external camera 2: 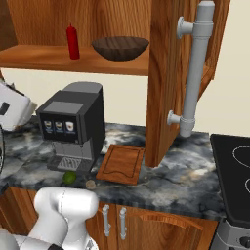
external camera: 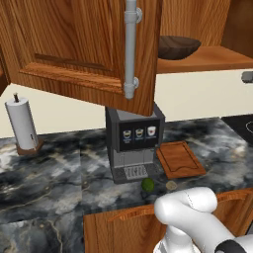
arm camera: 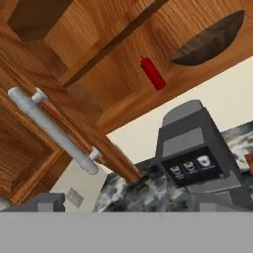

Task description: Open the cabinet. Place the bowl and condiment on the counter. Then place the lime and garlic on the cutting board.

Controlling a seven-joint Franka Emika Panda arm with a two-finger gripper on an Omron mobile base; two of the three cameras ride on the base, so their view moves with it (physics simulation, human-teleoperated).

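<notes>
Cabinet [external camera 2: 161,73] is open, two doors swung out, each with one grey bar handle [external camera: 130,47]. On its shelf: one bowl [external camera 2: 120,48] and one red condiment [external camera 2: 72,42] bottle, upright, left of the bowl in the right base view, near it but apart. From the hand view the same pair sits on the shelf above the coffee machine [arm camera: 195,148]. Down on the counter [external camera: 49,173]: one cutting board [external camera: 180,159], bare, just right of the machine's base. One lime [external camera: 147,185] and one garlic [external camera: 171,185] lie side by side near the counter's front edge, ahead of the machine's drip tray, both off the board. One coffee machine with three small cup icons on its front panel; no readable text or brand anywhere. One paper towel roll [external camera: 21,123] on a wooden stand at far left, one black stovetop [external camera 2: 234,171] at right. Lower cabinet front has two short grey handles [external camera 2: 113,222]. Pincer fingertips visible at the bottom of the hand view, wide apart; it is open.
</notes>
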